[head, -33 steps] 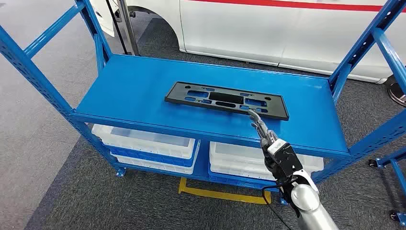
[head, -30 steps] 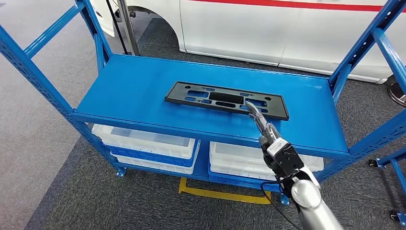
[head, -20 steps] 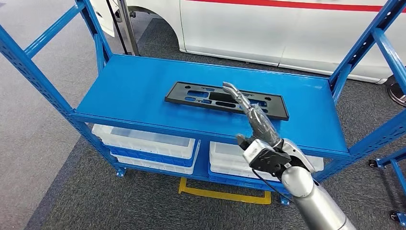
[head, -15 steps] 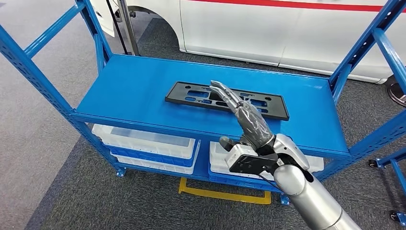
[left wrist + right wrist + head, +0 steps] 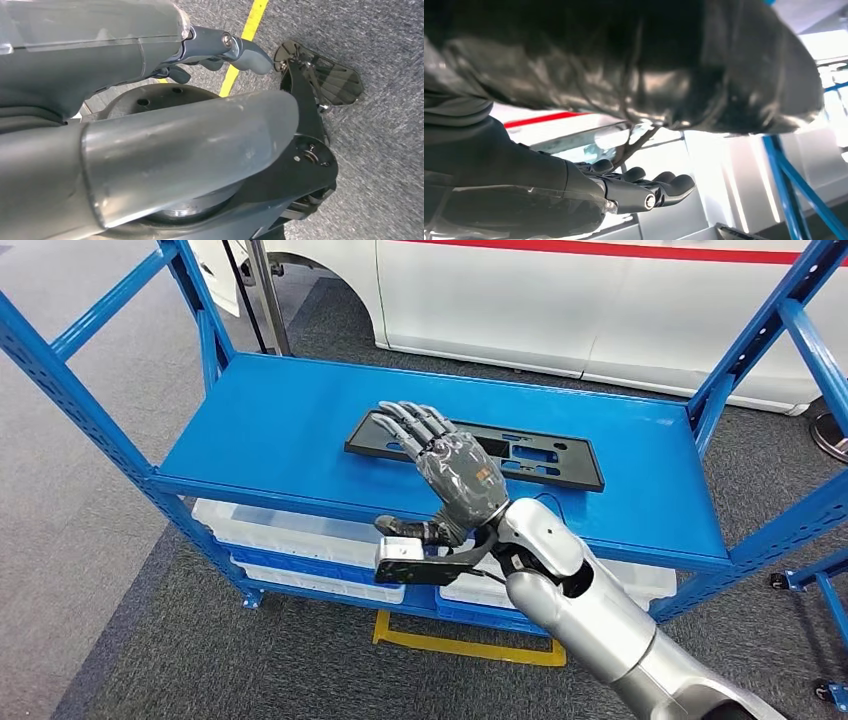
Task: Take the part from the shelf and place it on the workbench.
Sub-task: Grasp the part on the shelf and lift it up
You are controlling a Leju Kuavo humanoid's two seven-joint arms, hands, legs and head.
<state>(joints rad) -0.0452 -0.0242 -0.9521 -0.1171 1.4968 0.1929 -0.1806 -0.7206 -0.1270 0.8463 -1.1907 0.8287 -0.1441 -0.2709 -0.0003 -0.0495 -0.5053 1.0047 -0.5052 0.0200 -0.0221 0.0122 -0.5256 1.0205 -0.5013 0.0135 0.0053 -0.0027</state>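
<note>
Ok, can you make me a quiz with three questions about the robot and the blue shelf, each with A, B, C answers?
1. Where is the black part?
A. On the floor
B. On the top board of the blue shelf
C. In a white bin

2. What colour is the line on the floor under the shelf?
A. Yellow
B. Green
C. Pink

3. What is the right robot hand doing?
A. Lifting the part high
B. Squeezing a ball
C. Reaching over the part with spread fingers, holding nothing

Answers:
1 B, the part lies flat on the top board.
2 A, a yellow strip shows below the white bins.
3 C, the fingers are apart above the part's left end.
</note>
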